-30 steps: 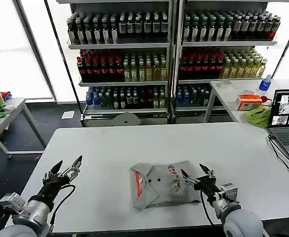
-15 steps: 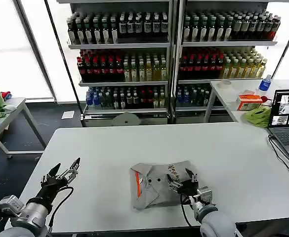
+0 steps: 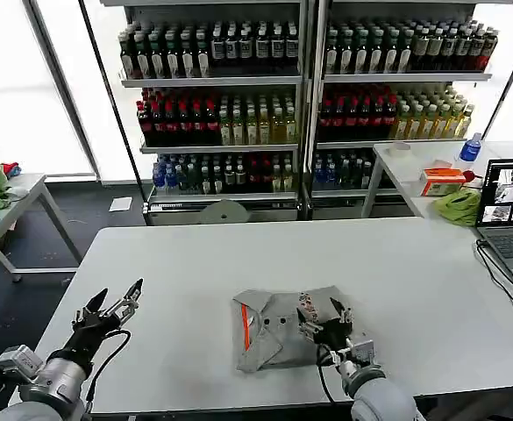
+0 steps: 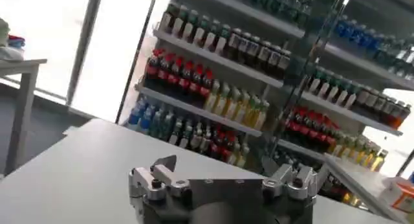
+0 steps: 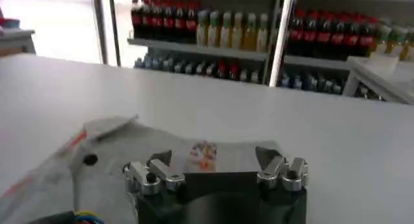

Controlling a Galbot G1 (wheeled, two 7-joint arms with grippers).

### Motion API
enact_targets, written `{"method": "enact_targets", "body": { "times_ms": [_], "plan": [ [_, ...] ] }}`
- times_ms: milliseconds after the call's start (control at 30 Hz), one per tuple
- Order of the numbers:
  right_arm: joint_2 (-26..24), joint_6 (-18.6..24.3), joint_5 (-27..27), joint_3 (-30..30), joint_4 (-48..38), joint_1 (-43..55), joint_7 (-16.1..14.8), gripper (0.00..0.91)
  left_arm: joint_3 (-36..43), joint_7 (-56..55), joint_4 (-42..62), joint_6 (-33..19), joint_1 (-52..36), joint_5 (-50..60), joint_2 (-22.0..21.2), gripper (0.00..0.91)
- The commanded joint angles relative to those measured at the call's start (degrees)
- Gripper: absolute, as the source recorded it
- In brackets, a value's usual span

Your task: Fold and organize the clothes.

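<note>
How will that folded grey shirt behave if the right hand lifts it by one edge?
The shirt is probably floppy: its folds lie soft and uneven, so lifted from one edge it would likely sag and unfold. It looks light, and may slide on the smooth table.

One folded grey shirt lies on one white table. Two grippers: left at eight o'clock, right at five o'clock.
</note>
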Motion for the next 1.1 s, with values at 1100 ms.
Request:
{"method": "enact_targets", "body": {
  "times_ms": [1100],
  "plan": [
    [-0.81, 35.84, 1.95, 23.48, 3.30, -23.93, -17.47, 0.907, 0.32, 14.47, 6.46, -33.85, 9.29, 33.37, -8.03, 0.907]
  ]
}}
